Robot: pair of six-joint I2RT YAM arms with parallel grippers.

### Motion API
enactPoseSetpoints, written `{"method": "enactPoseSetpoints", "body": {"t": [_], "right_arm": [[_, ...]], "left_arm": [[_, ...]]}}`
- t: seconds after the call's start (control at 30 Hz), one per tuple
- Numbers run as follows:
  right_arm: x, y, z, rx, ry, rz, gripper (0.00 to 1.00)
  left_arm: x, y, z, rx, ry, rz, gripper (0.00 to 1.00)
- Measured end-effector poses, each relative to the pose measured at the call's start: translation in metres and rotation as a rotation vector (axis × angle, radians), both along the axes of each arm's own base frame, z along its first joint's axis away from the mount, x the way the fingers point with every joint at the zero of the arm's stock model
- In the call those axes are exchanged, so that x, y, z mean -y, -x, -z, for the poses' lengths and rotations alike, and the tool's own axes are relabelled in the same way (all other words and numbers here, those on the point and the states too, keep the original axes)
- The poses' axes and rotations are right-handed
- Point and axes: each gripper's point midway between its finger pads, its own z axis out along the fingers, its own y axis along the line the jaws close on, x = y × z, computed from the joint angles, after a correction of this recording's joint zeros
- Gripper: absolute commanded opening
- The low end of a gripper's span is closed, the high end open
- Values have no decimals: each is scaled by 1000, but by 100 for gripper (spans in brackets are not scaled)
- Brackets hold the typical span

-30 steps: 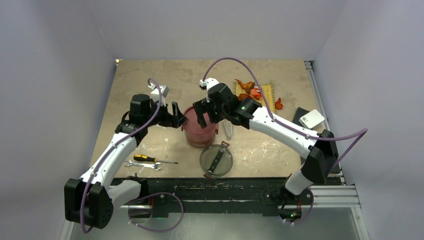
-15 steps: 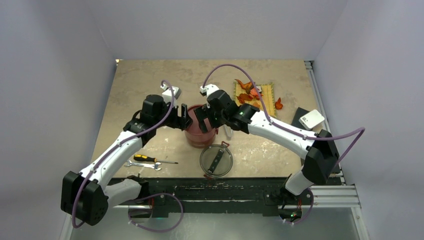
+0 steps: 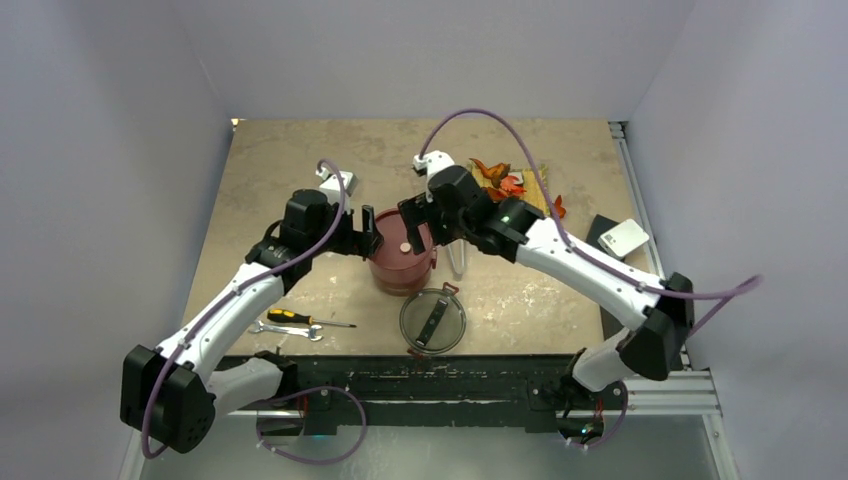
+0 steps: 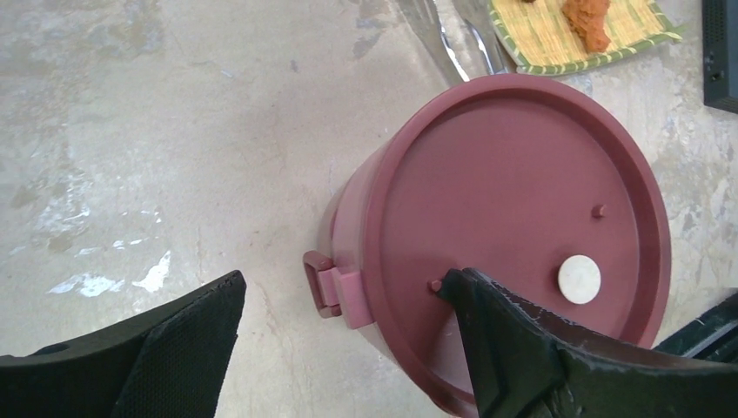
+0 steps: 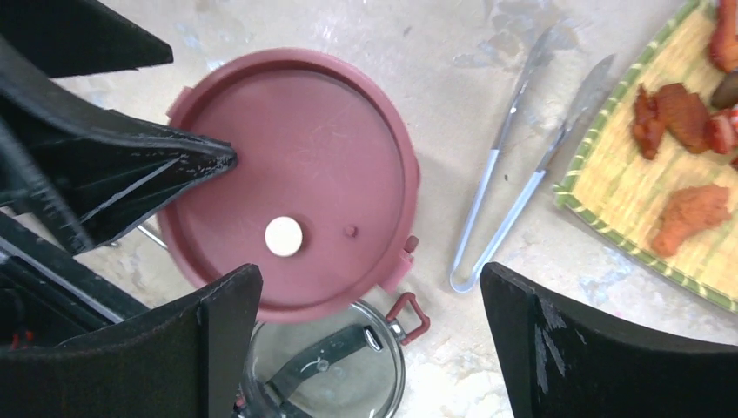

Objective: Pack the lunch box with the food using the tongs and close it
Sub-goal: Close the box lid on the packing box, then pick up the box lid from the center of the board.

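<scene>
The lunch box (image 3: 402, 258) stands mid-table, a dusty-red tiffin with a flat red disc lid (image 5: 296, 157) on top; the lid carries a small white round spot (image 4: 579, 279). My left gripper (image 4: 344, 292) is open at the box's left side. It straddles the side handle (image 4: 324, 287), with one finger (image 4: 513, 348) over the lid's edge. My right gripper (image 5: 370, 296) hangs open above the box's right rim, holding nothing. The silver tongs (image 5: 513, 183) lie on the table right of the box. Food pieces (image 5: 687, 213) sit on the yellow mat (image 3: 532, 190). The see-through top lid (image 3: 433, 320) lies in front of the box.
A screwdriver (image 3: 300, 318) and a small wrench (image 3: 285, 330) lie at the front left. One orange piece (image 3: 557, 208) rests off the mat. A white box (image 3: 623, 237) sits on a dark block at the right edge.
My left gripper is still at the box's left side. My right gripper rose a little and shifted slightly to the right, still above the box's right rim.
</scene>
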Motion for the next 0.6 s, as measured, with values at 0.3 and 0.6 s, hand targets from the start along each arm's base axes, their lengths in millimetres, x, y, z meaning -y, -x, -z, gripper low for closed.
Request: {"method": "enactPoseSetpoints", "body": {"t": [0.3, 0.6], "right_arm": [[78, 20, -37, 20, -296, 175, 99], [85, 63, 61, -218, -402, 154, 98]], "left_arm": [[-9, -4, -34, 54, 20, -74, 95], [-24, -29, -79, 180, 13, -175, 95]]}}
